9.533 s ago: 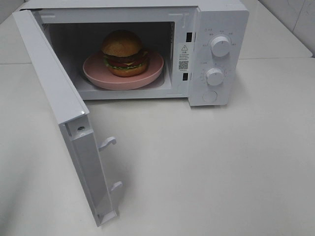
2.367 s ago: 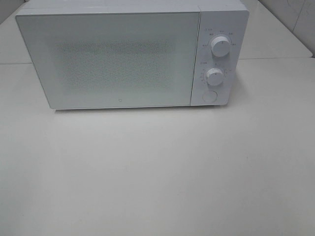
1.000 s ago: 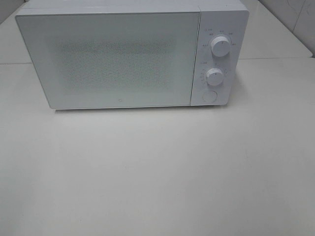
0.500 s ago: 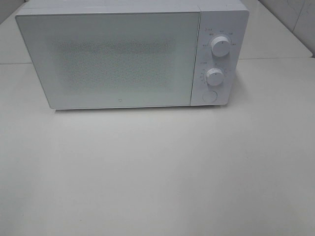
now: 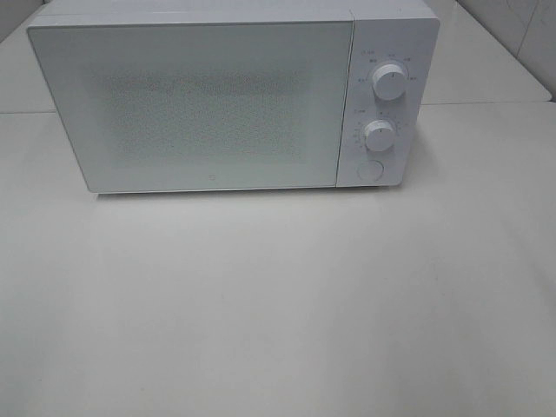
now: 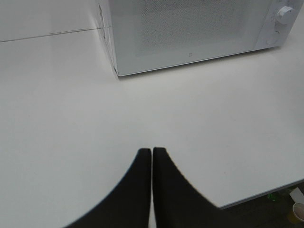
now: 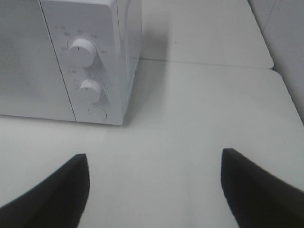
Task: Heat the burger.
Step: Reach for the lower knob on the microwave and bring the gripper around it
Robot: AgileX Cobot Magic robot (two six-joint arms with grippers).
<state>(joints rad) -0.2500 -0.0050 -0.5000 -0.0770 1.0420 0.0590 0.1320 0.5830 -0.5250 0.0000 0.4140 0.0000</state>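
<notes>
From the high camera, the white microwave [image 5: 217, 104] stands at the back of the pale table [image 5: 278, 304]; its door [image 5: 191, 104] is shut flush, and the dotted window in it shows nothing of the inside; so I cannot tell where the burger is, for it shows in none of my views. On the panel to the right of the door sit the upper knob [image 5: 390, 82], the lower knob [image 5: 379, 135] beneath it, and a round button [image 5: 370, 170] at the bottom; neither of my arms appears in this view.

From my left wrist, my left gripper [image 6: 152, 154] hangs over bare table, well apart from the microwave's front lower edge; its two dark fingers [image 6: 133, 190] are pressed together, only a thin seam between them, with nothing pinched.

From my right wrist, my right gripper [image 7: 154, 154] faces the control end of the microwave; its fingers [image 7: 61, 190] are spread wide, one at each side of the picture, with only table between them; both knobs and the button lie ahead of it, apart from the fingertips and untouched.
</notes>
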